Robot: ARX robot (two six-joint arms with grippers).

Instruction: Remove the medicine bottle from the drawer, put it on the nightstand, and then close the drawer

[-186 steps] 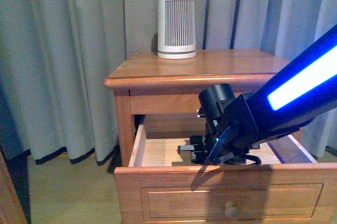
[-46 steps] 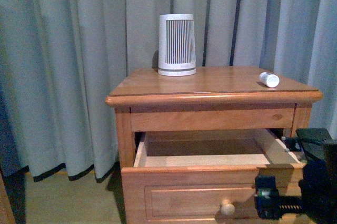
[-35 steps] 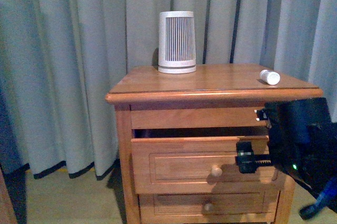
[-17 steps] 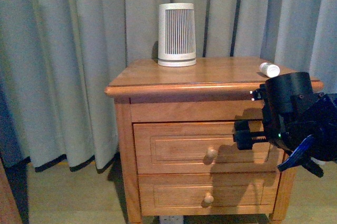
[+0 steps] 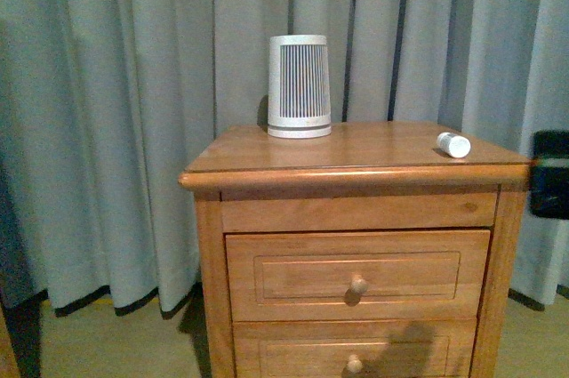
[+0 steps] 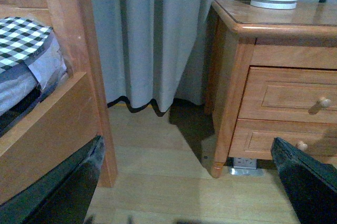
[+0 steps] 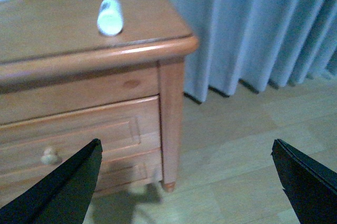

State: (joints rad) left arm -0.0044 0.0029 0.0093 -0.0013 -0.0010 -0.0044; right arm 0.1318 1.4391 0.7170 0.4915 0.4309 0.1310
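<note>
I see the nightstand [image 5: 356,151] filling the centre of my front view, its upper drawer [image 5: 356,275] shut flush. My right gripper [image 7: 184,182] hangs with its fingers spread wide, empty, touching nothing; my left gripper [image 6: 195,187] likewise gapes empty. The medicine bottle [image 5: 453,144] lies on its side at the top's right edge.

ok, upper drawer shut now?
Shut: the upper drawer front sits flush in the nightstand, no gap, pale inside hidden.

Front faces nightstand [image 5: 356,148] squarely; both wrist views share it obliquely.
</note>
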